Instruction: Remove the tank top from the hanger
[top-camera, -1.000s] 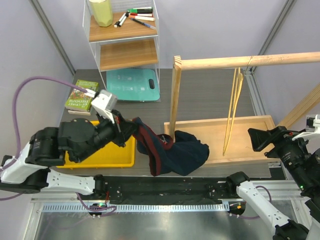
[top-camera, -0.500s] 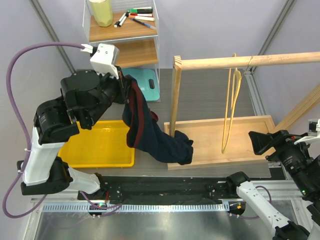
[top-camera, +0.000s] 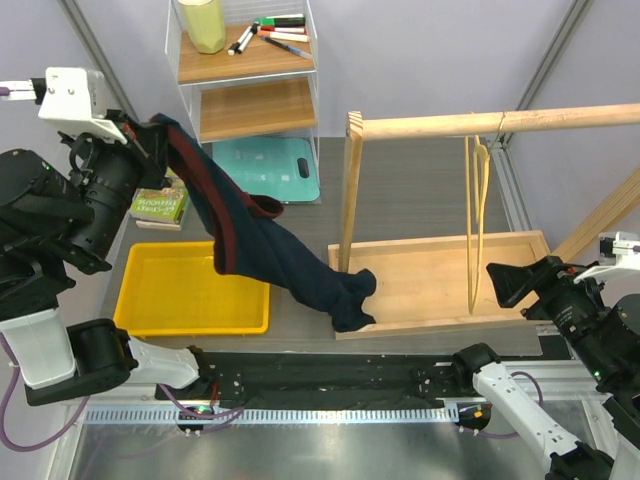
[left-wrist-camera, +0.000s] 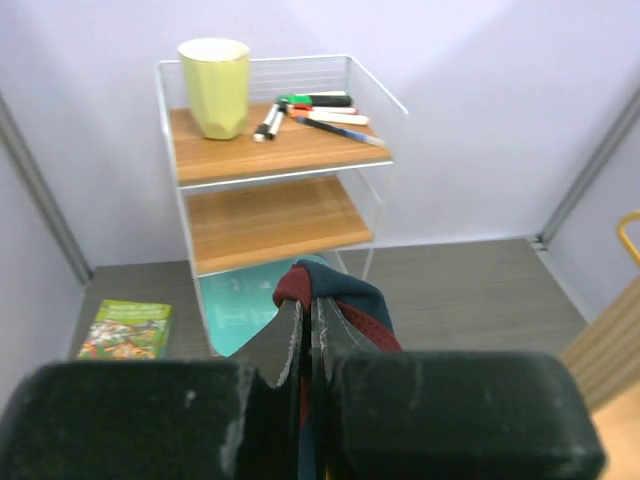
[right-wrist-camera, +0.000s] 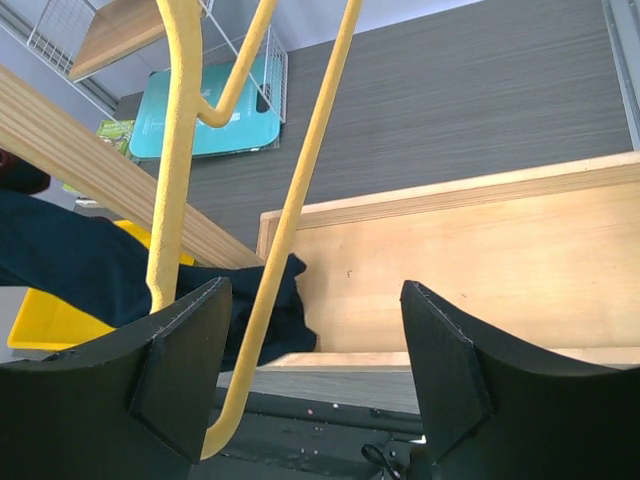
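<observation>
The navy tank top with dark red trim is off the hanger and stretches from my raised left gripper down to the wooden base tray, where its lower end still lies. My left gripper is shut on its red-trimmed edge. The yellow hanger hangs bare from the wooden rail and shows close in the right wrist view. My right gripper is open and empty, at the right near the hanger. The tank top's lower end also shows there.
A yellow bin sits under the hanging cloth. A wire shelf with a cup and markers stands at the back left. A teal board and a green book lie near it. A wooden post holds the rail.
My left arm has swung up and to the left, lifting the tank top from above the yellow bin and dragging most of it off the wooden tray. The hanger swings slightly.
</observation>
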